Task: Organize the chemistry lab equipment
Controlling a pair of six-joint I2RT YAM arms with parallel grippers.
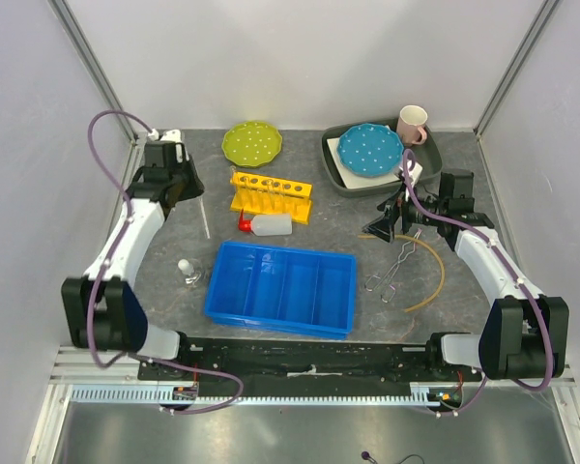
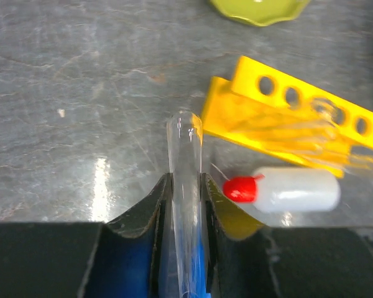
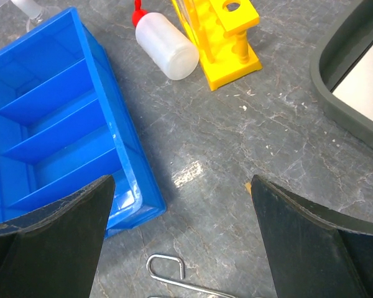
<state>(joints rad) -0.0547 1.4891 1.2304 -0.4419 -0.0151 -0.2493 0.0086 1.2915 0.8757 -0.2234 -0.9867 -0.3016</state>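
Note:
My left gripper is shut on a clear glass test tube, left of the yellow holed rack. A thin clear rod shows just right of that gripper in the top view. The white squeeze bottle with a red cap lies in front of the rack. My right gripper is open and empty, above the table beside the metal tongs. The tan rubber tube curves round the tongs. A small clear flask stands left of the bin.
A blue divided bin sits at the front middle. A green dotted plate lies at the back. A blue dotted plate rests on a grey tray. A pink-handled mug stands behind it.

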